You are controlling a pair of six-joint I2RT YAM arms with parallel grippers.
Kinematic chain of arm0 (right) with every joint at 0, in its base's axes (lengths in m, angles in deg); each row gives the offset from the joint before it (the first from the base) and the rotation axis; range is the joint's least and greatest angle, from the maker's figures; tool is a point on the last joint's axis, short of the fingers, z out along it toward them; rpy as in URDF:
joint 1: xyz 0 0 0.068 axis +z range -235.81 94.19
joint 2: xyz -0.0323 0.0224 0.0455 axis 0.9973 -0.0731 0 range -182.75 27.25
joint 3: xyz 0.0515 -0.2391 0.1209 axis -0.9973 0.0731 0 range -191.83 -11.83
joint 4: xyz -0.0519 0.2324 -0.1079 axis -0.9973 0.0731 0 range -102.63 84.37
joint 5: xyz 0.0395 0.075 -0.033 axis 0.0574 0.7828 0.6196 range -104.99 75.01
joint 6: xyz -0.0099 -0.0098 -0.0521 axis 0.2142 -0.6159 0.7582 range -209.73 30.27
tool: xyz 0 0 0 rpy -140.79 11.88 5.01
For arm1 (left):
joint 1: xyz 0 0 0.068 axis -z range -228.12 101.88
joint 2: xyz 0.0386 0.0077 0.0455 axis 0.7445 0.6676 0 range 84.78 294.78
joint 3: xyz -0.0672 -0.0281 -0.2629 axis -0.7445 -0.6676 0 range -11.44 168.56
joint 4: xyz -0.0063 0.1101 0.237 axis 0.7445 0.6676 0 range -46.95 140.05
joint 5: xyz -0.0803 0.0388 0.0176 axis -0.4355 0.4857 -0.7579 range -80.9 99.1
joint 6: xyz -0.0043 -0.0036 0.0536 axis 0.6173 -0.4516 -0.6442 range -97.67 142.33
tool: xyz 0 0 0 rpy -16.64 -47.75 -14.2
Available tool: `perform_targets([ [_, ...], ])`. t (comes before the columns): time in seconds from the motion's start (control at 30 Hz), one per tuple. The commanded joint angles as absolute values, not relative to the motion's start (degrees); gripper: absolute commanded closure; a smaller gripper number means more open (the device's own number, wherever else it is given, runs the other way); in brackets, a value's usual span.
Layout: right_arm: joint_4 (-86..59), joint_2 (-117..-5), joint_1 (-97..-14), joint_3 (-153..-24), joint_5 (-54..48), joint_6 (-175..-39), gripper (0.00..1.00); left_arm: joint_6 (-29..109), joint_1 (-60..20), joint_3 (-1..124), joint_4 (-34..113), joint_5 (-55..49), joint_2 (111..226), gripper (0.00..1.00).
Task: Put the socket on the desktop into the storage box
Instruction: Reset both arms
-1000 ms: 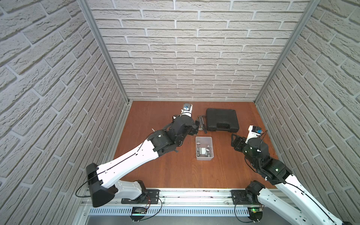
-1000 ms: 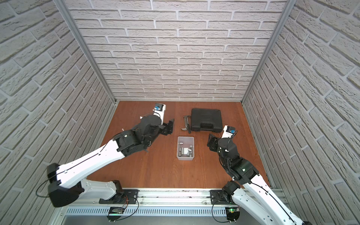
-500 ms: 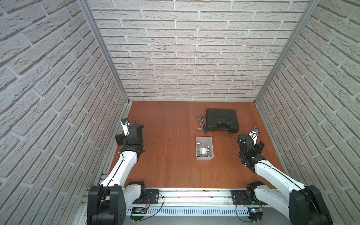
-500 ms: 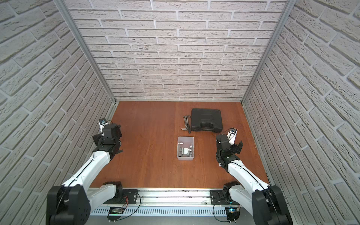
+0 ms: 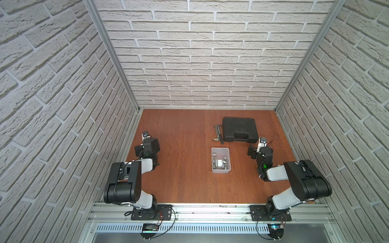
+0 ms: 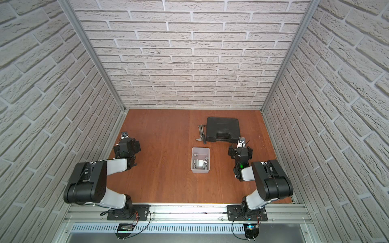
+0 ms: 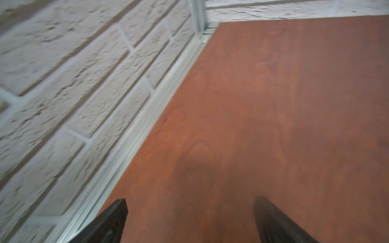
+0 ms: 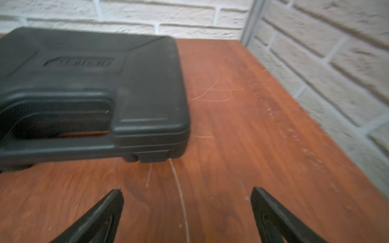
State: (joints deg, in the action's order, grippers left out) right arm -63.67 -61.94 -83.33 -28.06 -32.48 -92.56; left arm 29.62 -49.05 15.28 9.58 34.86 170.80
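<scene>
The translucent grey-white storage box (image 5: 220, 170) (image 6: 200, 170) stands in the middle of the reddish-brown desktop (image 5: 185, 168), and several metal sockets (image 5: 220, 165) lie inside it. No socket shows on the bare wood. My left gripper (image 7: 190, 210) hangs low over the desktop by the left wall, open and empty; in a top view its arm (image 5: 147, 147) is folded at the left edge. My right gripper (image 8: 187, 202) is open and empty, just in front of the black case; in a top view it sits right of the box (image 5: 260, 151).
A black handled tool case (image 5: 240, 129) (image 8: 84, 94) lies at the back right. A dark-handled metal tool (image 5: 217, 134) lies along its left side, behind the box. Brick walls close in on three sides, and an aluminium rail (image 5: 210, 212) runs along the front edge.
Both arms have drawn back from the middle and folded up at the table's sides. The left gripper travelled from beside the tool case to the left wall.
</scene>
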Motion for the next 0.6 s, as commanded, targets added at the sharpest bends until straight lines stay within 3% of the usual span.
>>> perform_targets([
  [0.0, -63.4, -60.8, -84.5, -34.2, -23.4, -88.9, 0.01, 24.9, -49.0, 13.4, 0.2, 26.5, 171.1, 0.02],
  [0.07, -61.5, -60.5, -85.6, -34.5, -22.0, -89.7, 0.01, 24.5, -50.4, 10.1, -10.1, 21.2, 173.7, 0.02],
  [0.57, -60.3, -59.6, -85.4, -34.6, -22.3, -89.6, 0.01, 24.8, -50.0, 9.7, -8.9, 23.1, 173.6, 0.02],
])
